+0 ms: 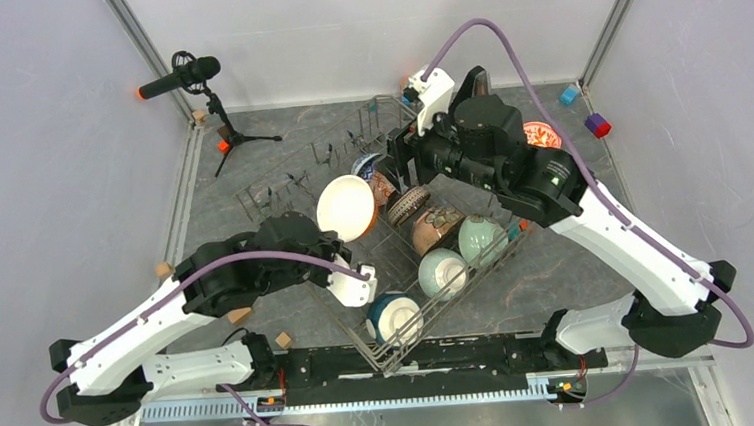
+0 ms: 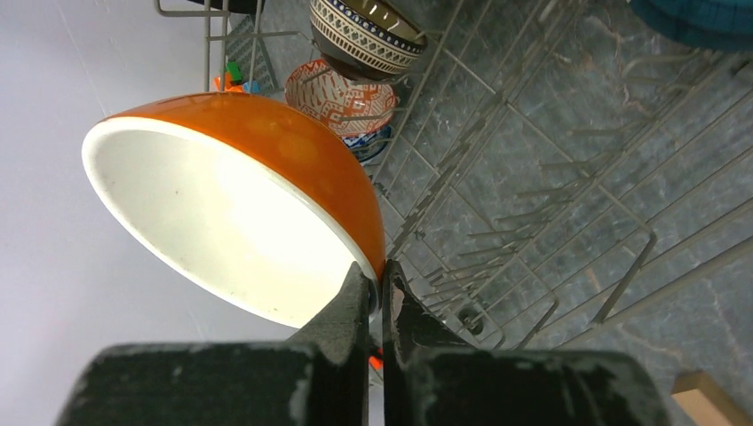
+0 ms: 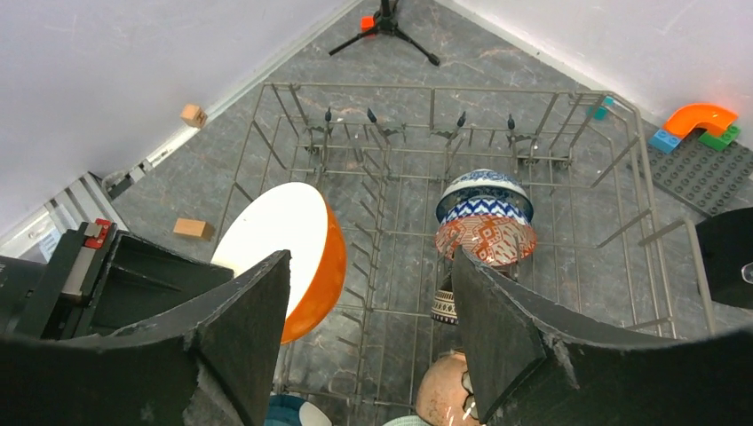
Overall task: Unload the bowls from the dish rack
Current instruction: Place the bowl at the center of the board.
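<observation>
The dish rack (image 1: 343,147) lies slantwise across the middle of the table. My left gripper (image 2: 382,277) is shut on the rim of an orange bowl (image 2: 266,142) with a white inside, held tilted above the rack's left part (image 1: 346,207). Still in the rack are a blue-white bowl (image 3: 484,197), a red-lattice bowl (image 3: 487,240), a striped bowl (image 1: 408,206), a tan bowl (image 1: 434,229), mint green bowls (image 1: 480,238) and a teal bowl (image 1: 393,317). My right gripper (image 3: 371,257) hangs open above the rack's far end, with nothing between its fingers.
A red-patterned bowl (image 1: 542,135) sits on the table right of the rack. A microphone on a tripod (image 1: 188,76) stands at the back left. Wooden blocks (image 1: 284,338) lie near my left arm; coloured blocks (image 1: 597,124) and a brick plate (image 3: 701,169) lie at the back right.
</observation>
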